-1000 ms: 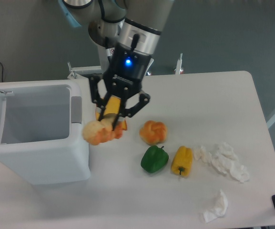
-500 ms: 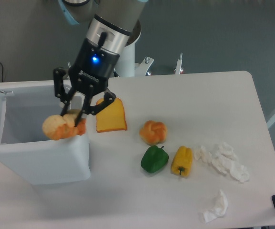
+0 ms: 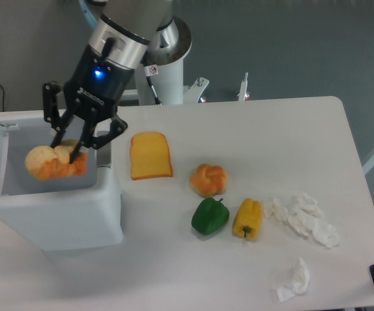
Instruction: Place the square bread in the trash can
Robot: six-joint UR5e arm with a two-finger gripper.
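A white surface (image 3: 290, 129) with rounded corners carries everything. At its left end stands the trash can (image 3: 57, 207), lid flipped up. Just right of it lies the square bread (image 3: 150, 155), flat. Further right sits a round orange bun (image 3: 209, 179), with a green pepper (image 3: 210, 216) and a yellow pepper (image 3: 247, 219) side by side nearer. Crumpled white tissues (image 3: 303, 218) lie to the right, and another tissue (image 3: 293, 280) sits near the front edge.

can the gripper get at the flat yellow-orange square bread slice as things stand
Probably not yet: the gripper holds a lumpy orange pastry over the white trash can. The flat yellow-orange square bread slice itself lies uncovered.
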